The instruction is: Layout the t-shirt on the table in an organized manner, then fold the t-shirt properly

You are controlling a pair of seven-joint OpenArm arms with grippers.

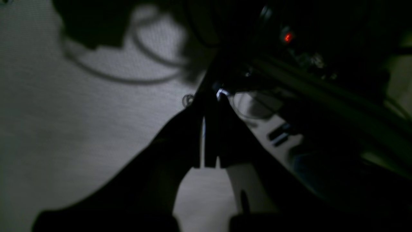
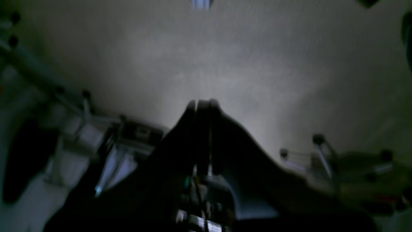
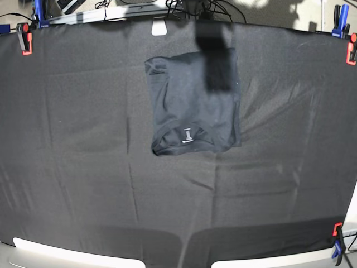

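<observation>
Table (image 3: 67, 167): black cloth runs to clamped corners, wide bare room left, right and in front of the shirt (image 3: 192, 106), folded compact at centre-far. Left gripper (image 1: 206, 141) and right gripper (image 2: 202, 106) jaws pressed together, nothing between them, shirt outside both wrist views.

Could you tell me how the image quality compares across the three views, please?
Base view: evenly lit and fairly sharp, the t-shirt readable against the table, though a blurred dark shape overlaps its top and the edges bow. Left wrist view: dim and soft, left gripper in silhouette. Right wrist view: dim, blurred, right gripper dark.
</observation>
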